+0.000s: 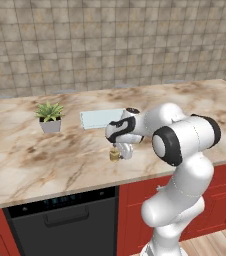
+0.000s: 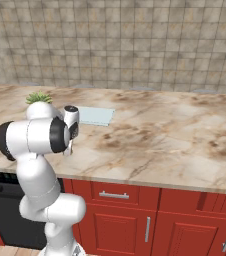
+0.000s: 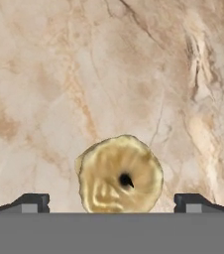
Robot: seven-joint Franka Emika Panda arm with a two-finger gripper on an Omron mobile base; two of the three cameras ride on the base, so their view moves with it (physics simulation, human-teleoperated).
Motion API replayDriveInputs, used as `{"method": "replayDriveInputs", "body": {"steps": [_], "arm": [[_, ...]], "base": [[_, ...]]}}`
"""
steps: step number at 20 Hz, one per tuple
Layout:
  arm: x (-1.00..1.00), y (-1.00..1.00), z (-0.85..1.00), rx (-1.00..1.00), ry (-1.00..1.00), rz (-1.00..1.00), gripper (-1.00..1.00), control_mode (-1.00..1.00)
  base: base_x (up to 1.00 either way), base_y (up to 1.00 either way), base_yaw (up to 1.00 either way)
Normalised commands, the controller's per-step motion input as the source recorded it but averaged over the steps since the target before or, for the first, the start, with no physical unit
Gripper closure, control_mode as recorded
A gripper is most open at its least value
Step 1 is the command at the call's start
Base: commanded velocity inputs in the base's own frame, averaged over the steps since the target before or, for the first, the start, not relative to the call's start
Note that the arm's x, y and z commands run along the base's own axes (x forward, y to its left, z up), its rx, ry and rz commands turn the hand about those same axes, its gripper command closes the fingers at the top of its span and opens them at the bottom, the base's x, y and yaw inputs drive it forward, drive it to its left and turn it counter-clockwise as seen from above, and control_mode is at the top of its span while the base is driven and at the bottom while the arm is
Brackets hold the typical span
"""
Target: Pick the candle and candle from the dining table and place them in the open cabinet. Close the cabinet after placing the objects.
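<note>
A squat olive-gold candle (image 3: 119, 174) stands on the marble dining table (image 3: 109, 74), seen from straight above in the hand view, with a dark wick hole in its top. My gripper (image 3: 112, 202) hangs directly over it, open, one fingertip (image 3: 32, 202) on each side of the stub and well apart from it. In the left base view the candle (image 1: 114, 155) sits just under my lowered hand (image 1: 121, 150), near the table's front edge. The hand (image 2: 71, 131) also shows in the right base view, where the arm hides the candle. The cabinet is out of view.
A spiky green plant in a grey pot (image 1: 50, 117) stands at the left of the table. A pale flat mat (image 1: 101, 118) lies behind my hand. A black dishwasher panel (image 1: 60, 220) and red drawer fronts (image 2: 150, 220) sit below the top. A tiled wall runs behind.
</note>
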Motion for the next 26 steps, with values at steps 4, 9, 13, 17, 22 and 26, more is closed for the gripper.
{"method": "replayDriveInputs", "body": {"steps": [4,9,13,17,22,26], "arm": [[0.0,0.05,-0.17,-0.03,0.0,0.0,-1.0,-1.0],[0.0,0.11,-0.18,-0.01,0.0,0.0,-1.0,-1.0],[0.0,0.1,-0.19,-0.01,0.0,0.0,-1.0,-1.0],[0.0,0.16,-0.23,-0.03,0.0,0.0,1.0,-1.0],[0.0,0.07,-0.14,-0.02,0.0,0.0,1.0,-1.0],[0.0,0.0,0.01,0.0,0.0,0.0,1.0,-1.0]], "base": [[0.0,0.0,0.0],[0.0,0.0,0.0],[0.0,0.0,0.0],[0.0,0.0,0.0],[0.0,0.0,0.0],[0.0,0.0,0.0]]}}
